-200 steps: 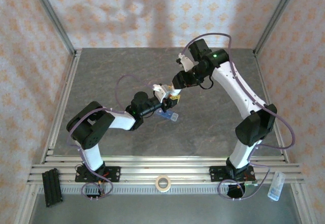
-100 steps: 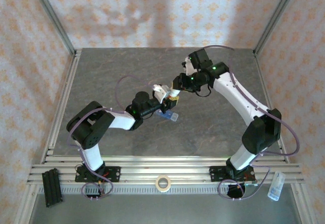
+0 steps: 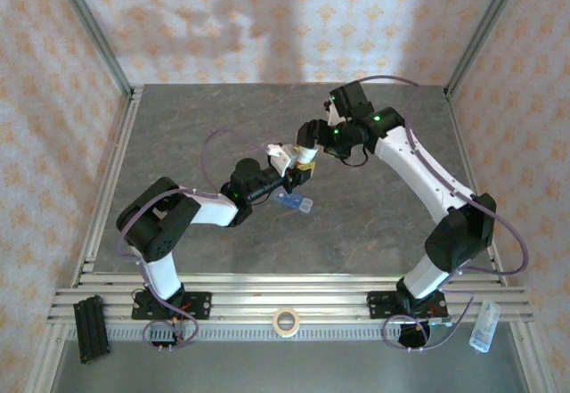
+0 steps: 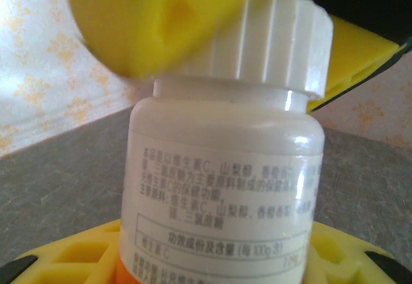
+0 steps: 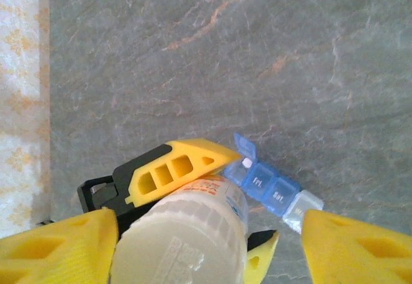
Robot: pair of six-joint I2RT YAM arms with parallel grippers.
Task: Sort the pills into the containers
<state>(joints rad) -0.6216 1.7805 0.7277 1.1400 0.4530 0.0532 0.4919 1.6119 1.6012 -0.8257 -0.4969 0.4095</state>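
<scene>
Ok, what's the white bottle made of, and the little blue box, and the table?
The bottle looks like smooth, glossy white plastic: light glints off it. The blue box seems translucent plastic: its lids look pale and see-through. The table looks like grey veined stone, maybe only a printed sheet.

Both arms reach inward and meet, the left gripper (image 3: 297,172) clamping a white bottle (image 4: 222,168), the right gripper (image 3: 305,152) (angled down over it) spread wide.

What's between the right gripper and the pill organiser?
The white-capped bottle held by the left gripper, in the right wrist view; the pill organiser lies beyond.
</scene>
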